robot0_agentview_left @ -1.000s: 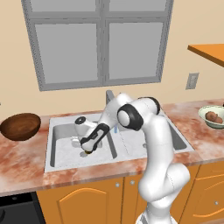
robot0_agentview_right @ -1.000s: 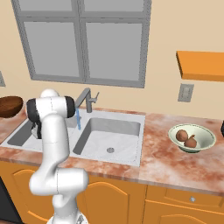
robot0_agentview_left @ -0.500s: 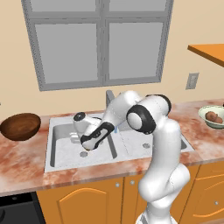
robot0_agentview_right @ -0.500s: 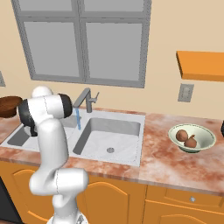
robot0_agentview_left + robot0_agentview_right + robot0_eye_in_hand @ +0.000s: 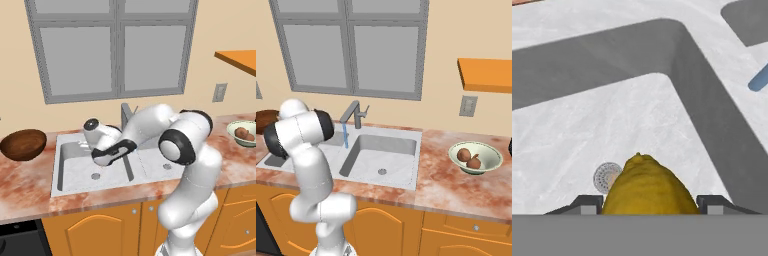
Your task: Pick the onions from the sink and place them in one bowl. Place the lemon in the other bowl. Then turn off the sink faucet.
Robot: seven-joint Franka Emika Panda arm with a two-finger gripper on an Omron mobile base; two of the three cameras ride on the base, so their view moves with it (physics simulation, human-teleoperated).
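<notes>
The yellow-olive lemon (image 5: pixel 646 185) sits between my gripper's (image 5: pixel 647 204) two dark fingertips (image 5: pixel 587 204), and the gripper is shut on it. The hand (image 5: pixel 102 156) hangs over the left basin of the marbled sink (image 5: pixel 61 150), just above its drain (image 5: pixel 606 176). The dark brown bowl (image 5: pixel 23 144) stands on the counter left of the sink. Both reddish-brown onions (image 5: pixel 465 155) lie in the pale green-white bowl (image 5: pixel 491 161) at the far right. Behind the basins the faucet (image 5: pixel 356 112) stands with a blue stream of water (image 5: pixel 345 135) running from its spout.
A window fills the wall behind the sink. An orange shelf (image 5: pixel 486 74) juts out above the pale bowl, with a wall outlet (image 5: pixel 468 105) beside it. Marbled counter (image 5: pixel 441 182) runs between sink and pale bowl.
The hand has risen a little from the left basin floor with the lemon in it, and the arm's elbow has drawn back from the sink.
</notes>
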